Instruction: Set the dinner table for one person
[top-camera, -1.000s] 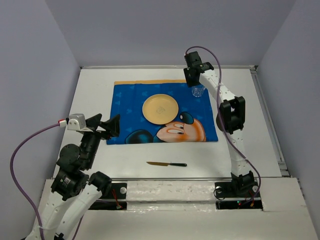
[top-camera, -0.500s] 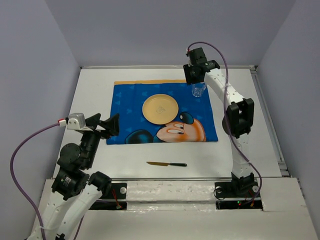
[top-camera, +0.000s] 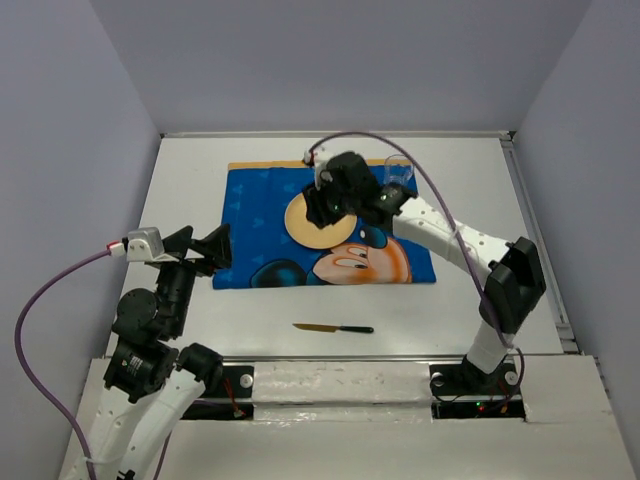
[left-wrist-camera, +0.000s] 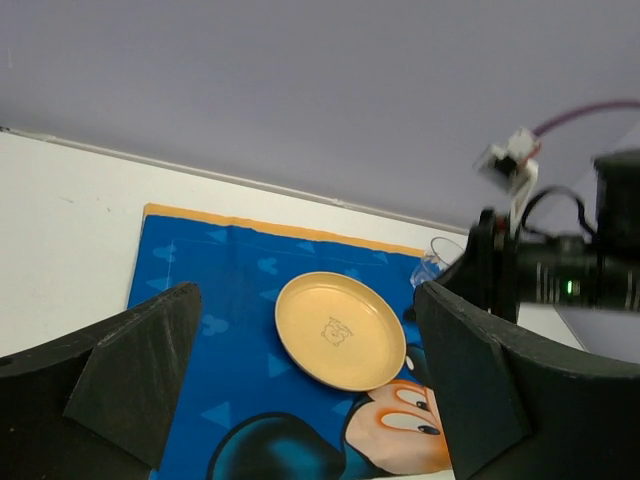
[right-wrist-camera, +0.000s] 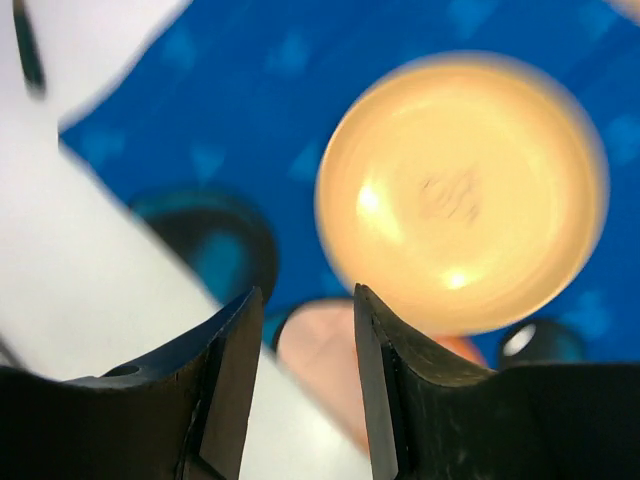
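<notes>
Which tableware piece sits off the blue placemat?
The black-handled knife: it lies on the bare white tabletop; the round yellow plate and clear cup sit on the blue placemat.

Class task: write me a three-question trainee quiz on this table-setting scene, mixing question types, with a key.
1. Fill in: the clear glass stands near the far ___ corner of the blue placemat.
2. True or false: the knife lies on the placemat.
3. The right claw hovers over: A glass, B yellow plate, C knife.
Key: 1 right; 2 false, it lies on the bare table; 3 B.
</notes>
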